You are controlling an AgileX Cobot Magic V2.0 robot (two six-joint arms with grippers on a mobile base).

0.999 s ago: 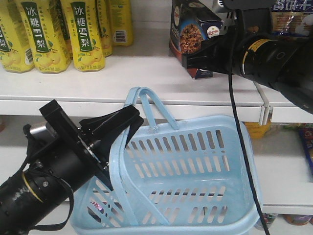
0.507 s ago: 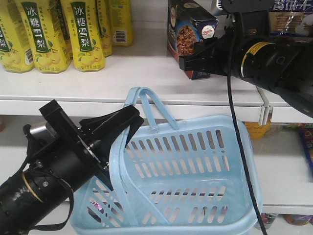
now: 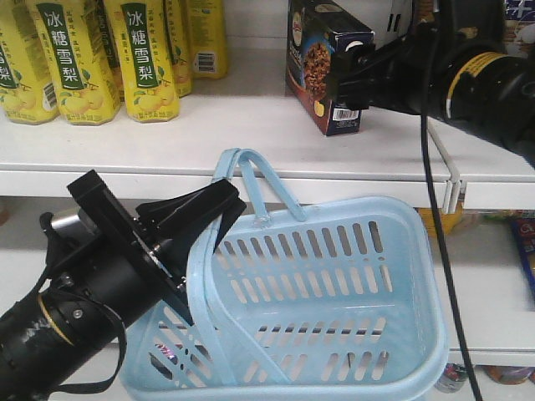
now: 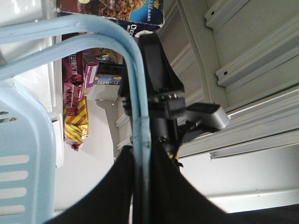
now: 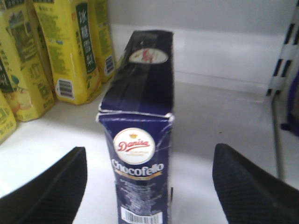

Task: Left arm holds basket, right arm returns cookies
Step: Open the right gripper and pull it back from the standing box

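While the cookies (image 3: 322, 67) are standing upright on the white shelf (image 3: 226, 125), at about one o'clock in the front view, the returning step is looking close to finished. In the right wrist view the carton (image 5: 140, 135) is sitting between the two black fingers (image 5: 49, 184), with clear white shelf showing on either side of it, so the right gripper (image 5: 145, 186) is spread wide and touching nothing. In the front view the right arm (image 3: 468, 83) is hanging at two o'clock, just beside the carton's barcode end. Yellow drink cartons (image 3: 100, 58) are lined up at eleven o'clock, well apart from the cookies.

Below, the basket (image 3: 334, 292) is hanging at five o'clock, and nothing is showing inside it. The left gripper (image 3: 196, 213) is clamped on both hoop handles (image 3: 251, 184); the left wrist view is showing pale blue bars (image 4: 140, 121) running between its dark fingers.

Judging from this, the placing is done, and what is remaining is for the right arm to draw clear without knocking the tall carton over.
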